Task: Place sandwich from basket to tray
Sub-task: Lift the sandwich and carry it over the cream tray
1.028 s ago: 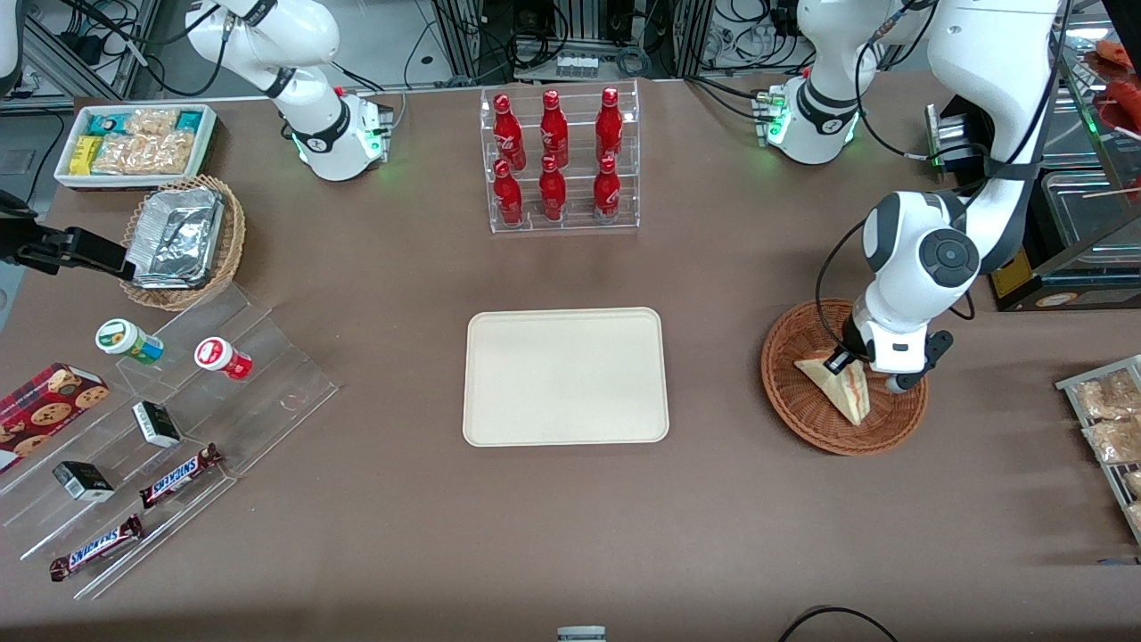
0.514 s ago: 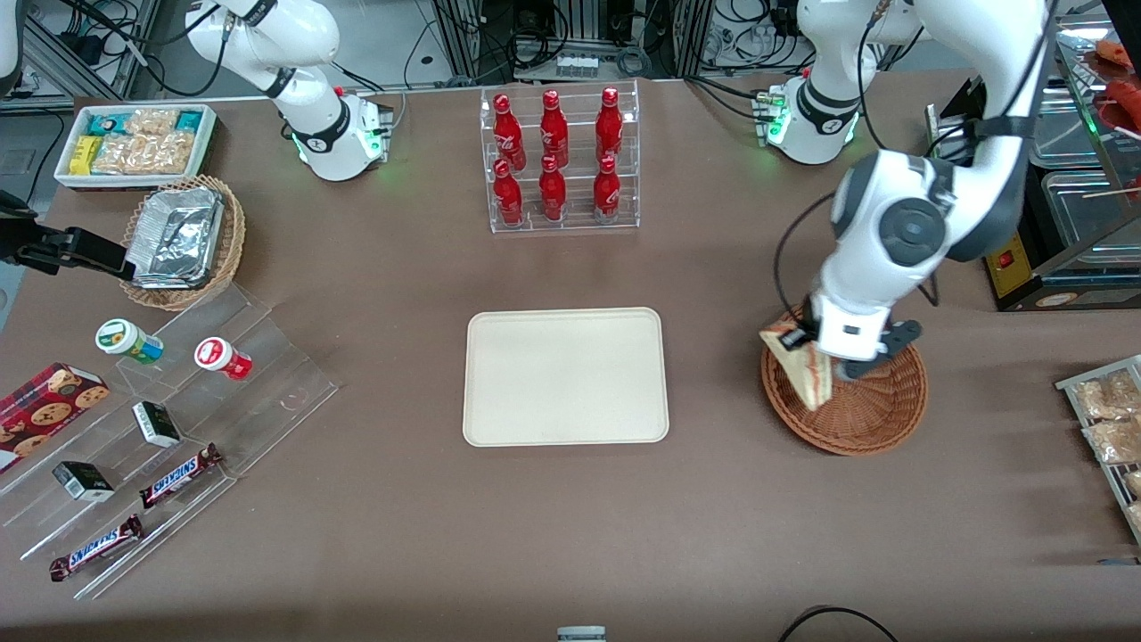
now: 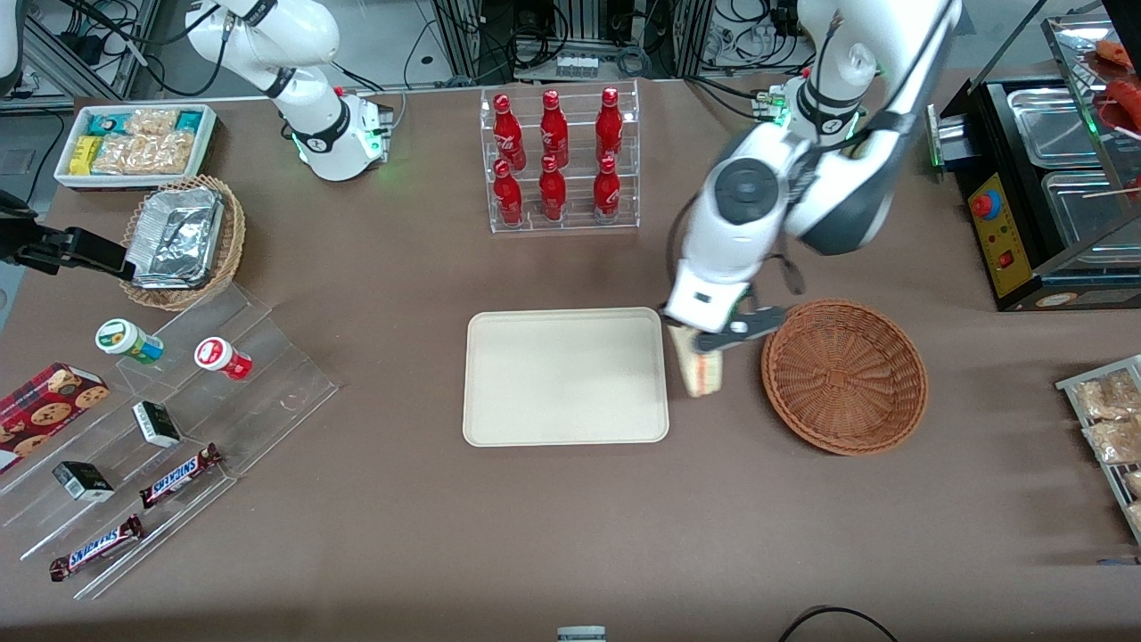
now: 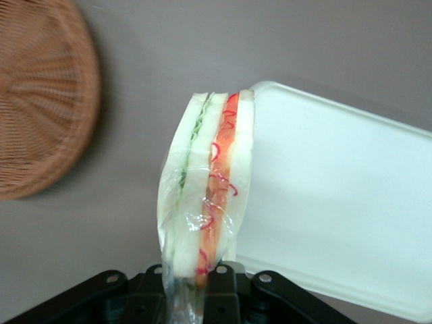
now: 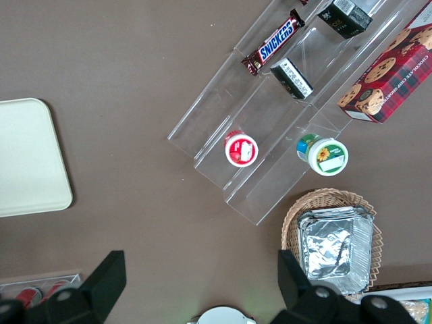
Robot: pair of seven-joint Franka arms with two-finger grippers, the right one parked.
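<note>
While gripper (image 3: pixel 704 343) grips sandwich (image 3: pixel 697 370) | between tray (image 3: pixel 565 428), basket (image 3: pixel 845 374)

We see the sandwich (image 3: pixel 697 370), a plastic-wrapped white-bread wedge with red and green filling, hanging point-down from the gripper (image 3: pixel 718 340), whose jaws pinch it, above the tabletop between tray (image 3: pixel 564 375) and basket (image 3: pixel 843 375). The cream tray lies flat. The reddish-brown wicker basket holds nothing.
</note>
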